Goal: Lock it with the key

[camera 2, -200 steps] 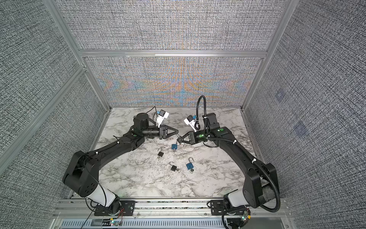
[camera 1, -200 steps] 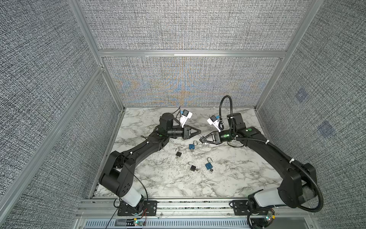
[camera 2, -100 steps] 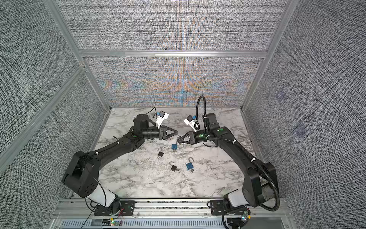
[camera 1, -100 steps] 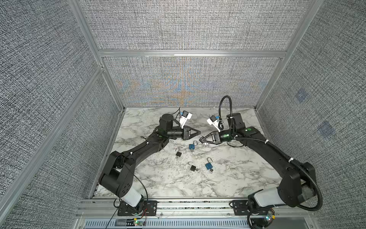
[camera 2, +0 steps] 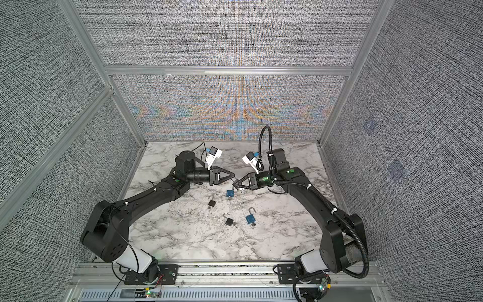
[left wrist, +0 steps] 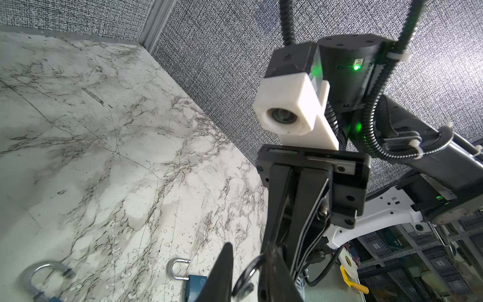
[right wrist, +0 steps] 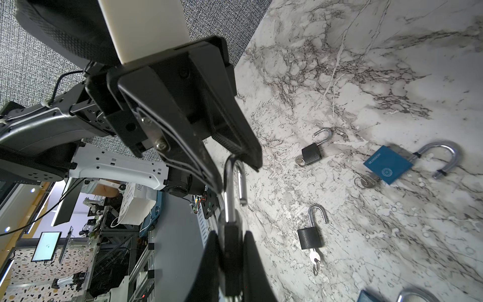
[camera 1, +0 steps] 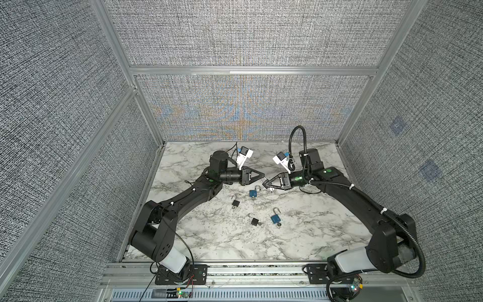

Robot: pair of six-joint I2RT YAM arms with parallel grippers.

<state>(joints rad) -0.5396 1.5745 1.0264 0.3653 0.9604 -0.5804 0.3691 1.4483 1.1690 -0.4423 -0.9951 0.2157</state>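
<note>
Padlock [right wrist: 230, 244] hangs above the bench's [camera 1: 300, 235] rear middle, black body pinched in the right gripper [right wrist: 231, 234], long axis running straight across to the left gripper [right wrist: 237, 174], whose tips nip the open shackle's [right wrist: 228, 188] bend, free leg short of the body.

White marble-patterned tabletop [camera 1: 209, 235], grey woven fabric wall panels [camera 1: 248, 34] rising behind and on both sides of it, aluminium frame bars [camera 1: 253, 70] joining them, slotted aluminium rail [camera 1: 261, 272] along its front edge, lit monitor [right wrist: 45, 245] and terrazzo floor [right wrist: 15, 282] beyond it.
</note>
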